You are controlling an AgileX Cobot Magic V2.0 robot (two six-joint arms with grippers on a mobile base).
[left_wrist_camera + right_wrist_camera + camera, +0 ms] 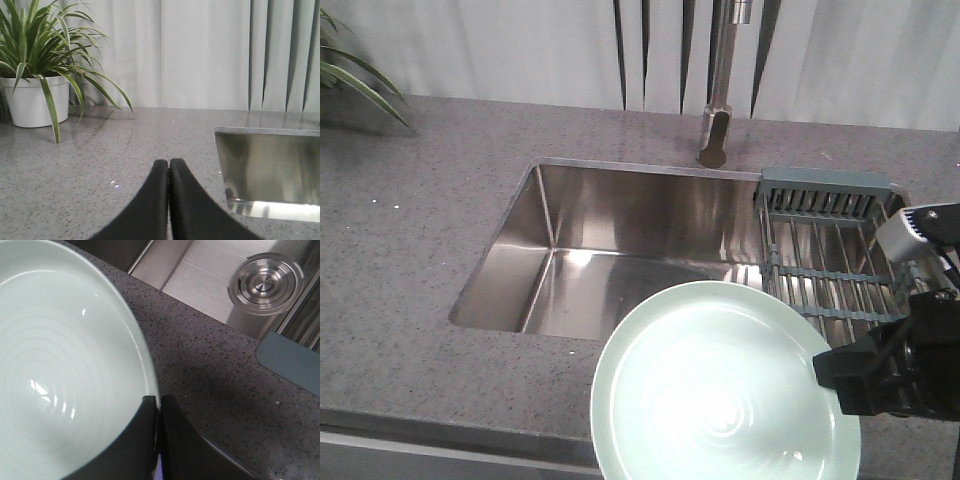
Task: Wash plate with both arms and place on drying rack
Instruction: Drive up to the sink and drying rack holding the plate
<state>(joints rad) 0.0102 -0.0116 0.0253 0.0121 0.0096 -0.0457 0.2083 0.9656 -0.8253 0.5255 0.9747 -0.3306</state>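
Note:
The pale mint-green plate [720,390] hangs tilted above the counter's front edge, near the sink's near rim. My right gripper [827,372] is shut on its right rim; in the right wrist view the two black fingers pinch the plate [60,365] edge at the gripper [159,399]. The drying rack [830,260] of steel rods lies across the right end of the sink, just behind the right arm. My left gripper [169,162] is shut on nothing, low over the grey counter left of the sink; the front view does not show it.
The steel sink [620,260] is sunk in the speckled grey counter [410,250], with a faucet [720,100] behind it. A round drain strainer [265,284] sits in the basin. A potted plant [35,75] stands at the far left.

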